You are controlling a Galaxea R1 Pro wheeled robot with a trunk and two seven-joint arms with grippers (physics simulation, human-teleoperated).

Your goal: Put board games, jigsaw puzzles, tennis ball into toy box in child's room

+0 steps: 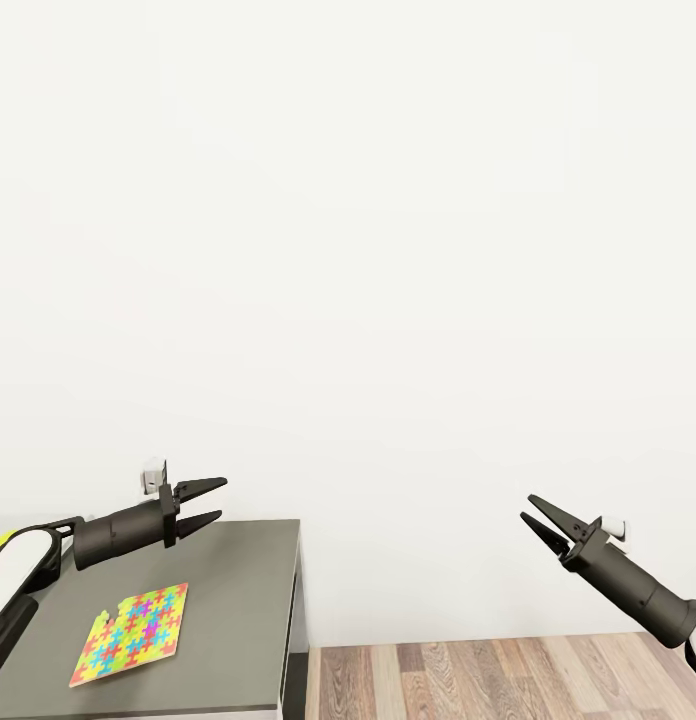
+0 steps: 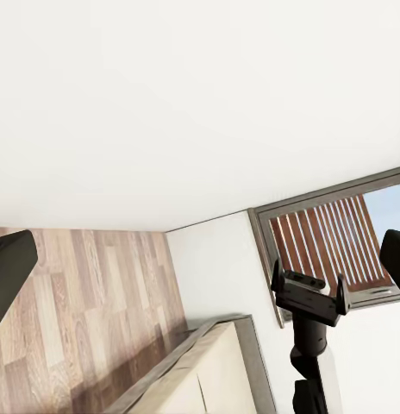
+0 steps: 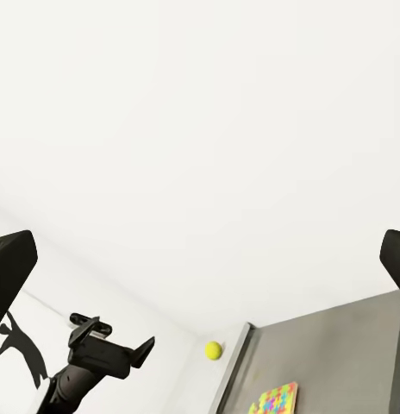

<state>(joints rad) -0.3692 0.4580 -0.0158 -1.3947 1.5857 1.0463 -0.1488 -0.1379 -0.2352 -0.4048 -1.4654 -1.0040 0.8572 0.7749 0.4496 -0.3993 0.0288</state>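
Note:
One jigsaw puzzle (image 1: 131, 633) lies flat on the grey table (image 1: 243, 600), near its front left. My left gripper (image 1: 222, 498) hovers open above the table's back part, empty, a little beyond the jigsaw. Off the table to the right, my right gripper (image 1: 528, 508) hangs open and empty over the wood floor. In the right wrist view the jigsaw puzzle (image 3: 275, 401) rests on the table (image 3: 338, 354), the small tennis ball (image 3: 213, 349) sits by the table's edge, and the left gripper (image 3: 114, 332) is beside it. The toy box and board games are out of view.
A blank white wall fills the space ahead. Wood floor (image 1: 508, 680) lies right of the table. In the left wrist view I see the bed's corner (image 2: 209, 371), a dark-framed window (image 2: 329, 246) and the right gripper (image 2: 309, 276). A black silhouette print (image 3: 15, 345) hangs on the wall.

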